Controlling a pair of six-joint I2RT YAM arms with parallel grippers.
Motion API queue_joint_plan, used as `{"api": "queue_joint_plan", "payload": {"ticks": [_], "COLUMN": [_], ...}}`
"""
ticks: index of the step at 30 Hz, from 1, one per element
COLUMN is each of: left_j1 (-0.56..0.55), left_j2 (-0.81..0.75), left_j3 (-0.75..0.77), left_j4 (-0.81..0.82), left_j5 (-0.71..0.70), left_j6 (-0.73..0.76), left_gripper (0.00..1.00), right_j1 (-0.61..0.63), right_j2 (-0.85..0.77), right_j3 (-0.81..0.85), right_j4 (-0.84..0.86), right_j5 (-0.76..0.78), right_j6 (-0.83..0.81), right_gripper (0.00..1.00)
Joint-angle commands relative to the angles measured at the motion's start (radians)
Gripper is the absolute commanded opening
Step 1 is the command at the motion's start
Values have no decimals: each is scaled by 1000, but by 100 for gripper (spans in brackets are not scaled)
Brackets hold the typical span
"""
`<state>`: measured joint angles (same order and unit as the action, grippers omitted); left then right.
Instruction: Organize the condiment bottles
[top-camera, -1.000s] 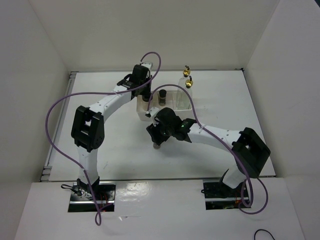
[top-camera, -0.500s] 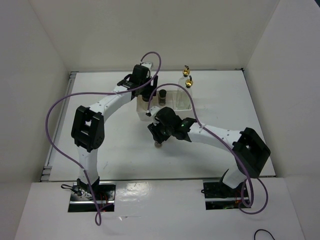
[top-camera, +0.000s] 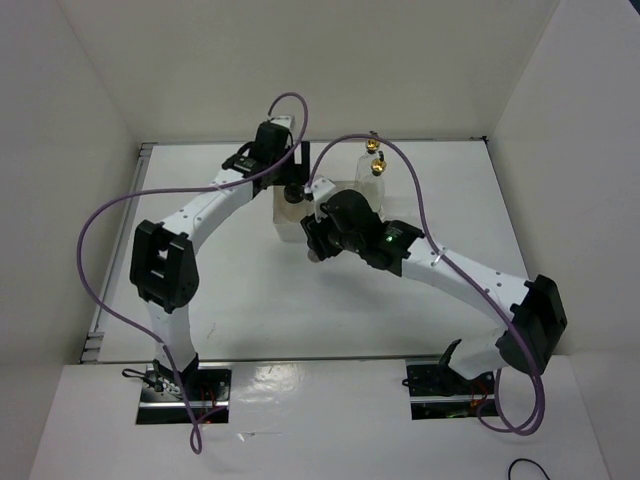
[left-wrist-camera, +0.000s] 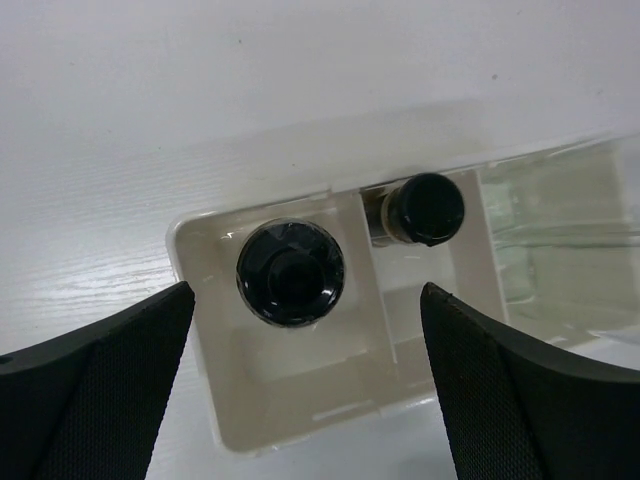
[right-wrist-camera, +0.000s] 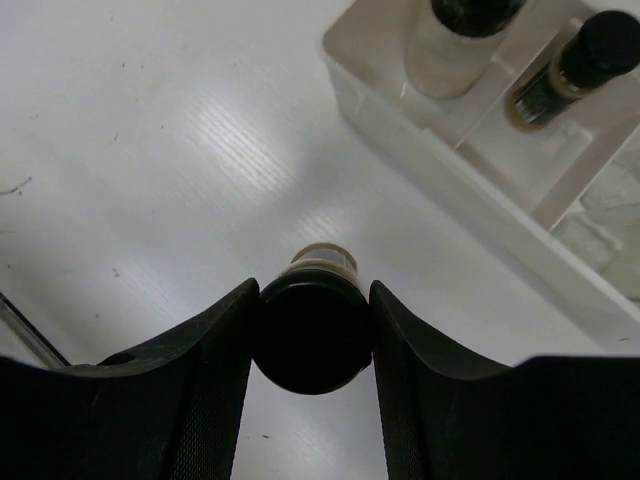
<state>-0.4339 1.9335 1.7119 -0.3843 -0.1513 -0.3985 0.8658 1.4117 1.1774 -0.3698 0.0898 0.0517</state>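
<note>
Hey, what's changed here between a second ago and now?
The right gripper, shut on a small dark black-capped jar, carried it forward toward the white three-compartment tray. The open left gripper shifted slightly above the tray. The wider whitish black-capped jar in the tray and the two tall clear glass bottles stayed put.

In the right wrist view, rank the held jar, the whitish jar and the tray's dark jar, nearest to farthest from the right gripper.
1. held jar, clamped in the right gripper.
2. whitish jar, end compartment of the tray, upper right.
3. dark jar, one compartment further right.
</note>
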Motion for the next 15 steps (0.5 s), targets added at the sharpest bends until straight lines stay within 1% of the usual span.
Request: {"api": "queue_joint_plan", "payload": {"ticks": [1, 4, 9, 10, 13, 15], "left_j1": [30, 43, 75, 84, 93, 106], "left_j2": [-135, -188, -232, -246, -281, -304], "left_j3": [66, 75, 84, 84, 48, 8], "left_j4": [15, 15, 15, 15, 15, 28], "left_j5": [7, -2, 90, 99, 108, 130], "left_j6": [-71, -82, -82, -82, -82, -73], "left_gripper": [100, 100, 100, 100, 100, 100], "right_j1": [-30, -42, -111, -125, -171, -171], "right_j2": [-19, 15, 76, 85, 128, 165], "right_j3": [71, 94, 103, 129, 192, 234], "right_j4": [-9, 0, 64, 65, 84, 94], "right_j5": [63, 102, 168, 168, 157, 157], "right_j6": [-19, -44, -69, -69, -69, -59], "right_gripper": [14, 14, 14, 14, 14, 14]}}
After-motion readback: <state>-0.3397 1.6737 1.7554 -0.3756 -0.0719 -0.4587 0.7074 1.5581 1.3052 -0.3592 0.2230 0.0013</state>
